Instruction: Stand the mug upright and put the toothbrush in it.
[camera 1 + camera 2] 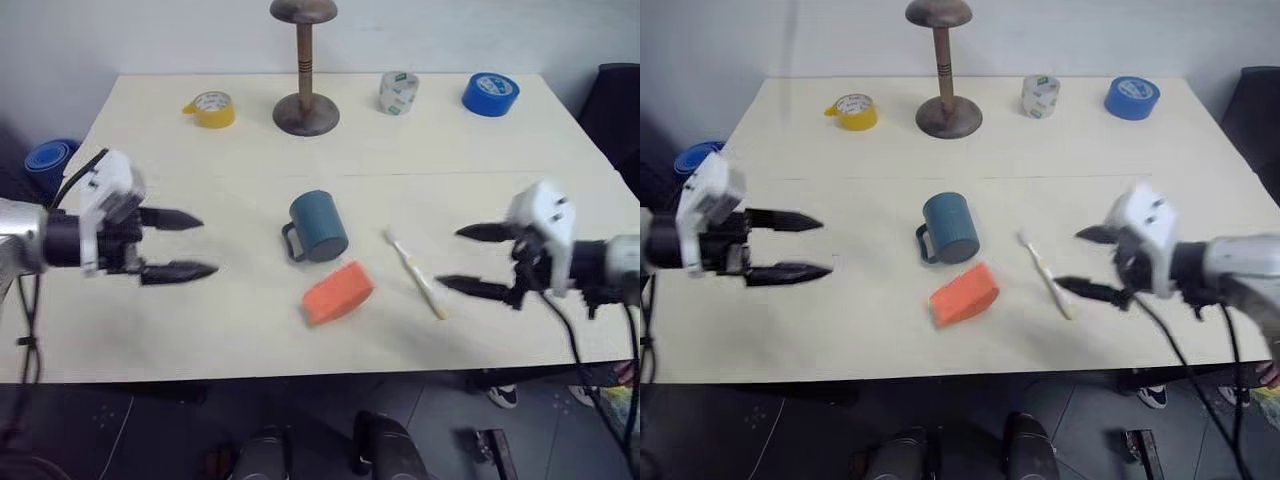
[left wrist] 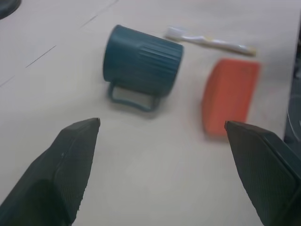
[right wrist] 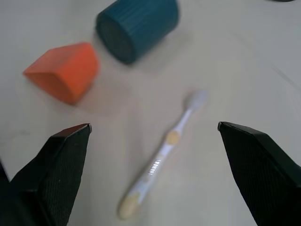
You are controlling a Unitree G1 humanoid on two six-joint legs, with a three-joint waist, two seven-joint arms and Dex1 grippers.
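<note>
Pale counter [image 1: 200,330] – mug [image 1: 318,226] lies tipped at frame center, toothbrush [image 1: 418,274] just right of it. Left hand [image 1: 180,245] and right hand [image 1: 476,260] both spread, empty – grip mug body first, rotate upright.

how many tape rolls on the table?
3, all along the far edge: yellow tape roll left of the wooden stand, whitish tape roll right of it, blue tape roll furthest right. None looks hidden.
</note>
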